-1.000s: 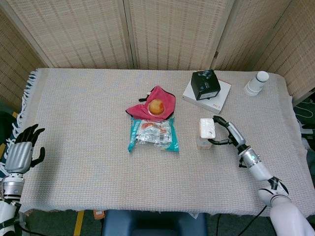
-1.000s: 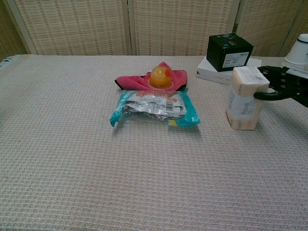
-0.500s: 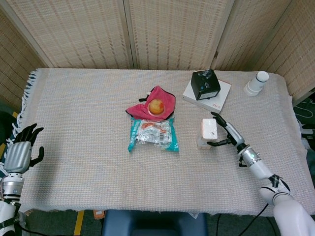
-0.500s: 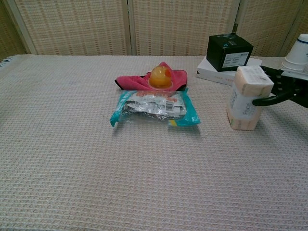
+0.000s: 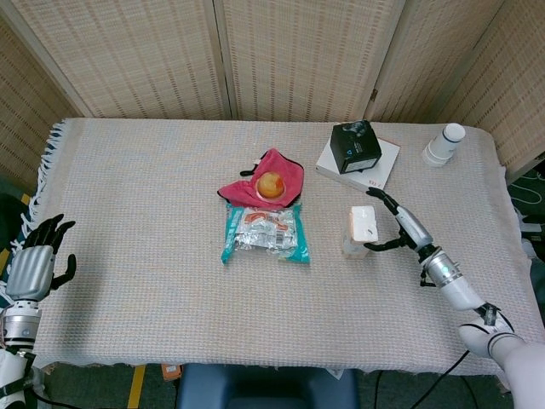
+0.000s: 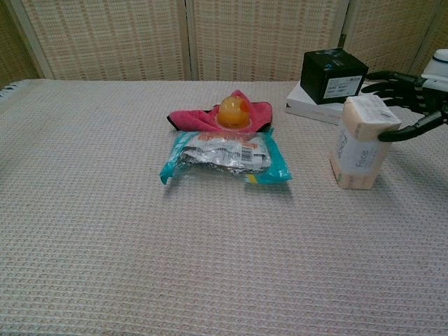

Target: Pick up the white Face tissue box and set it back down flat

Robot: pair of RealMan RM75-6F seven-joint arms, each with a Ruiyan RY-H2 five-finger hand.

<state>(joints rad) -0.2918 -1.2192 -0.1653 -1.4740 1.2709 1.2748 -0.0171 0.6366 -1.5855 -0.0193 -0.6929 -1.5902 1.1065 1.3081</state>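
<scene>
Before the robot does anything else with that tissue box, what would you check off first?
1. Face tissue box lying flat: not ok, it stands on end, slightly tilted.
2. Right hand has a firm hold: not ok, fingers spread beside the box; a lower finger reaches its side.
3. Room to lay it down: ok, bare cloth in front of the box, clear of the snack packet.
4. Black box behind out of the way: ok, apart from the tissue box.
5. Left hand clear: ok, at the left table edge.
</scene>
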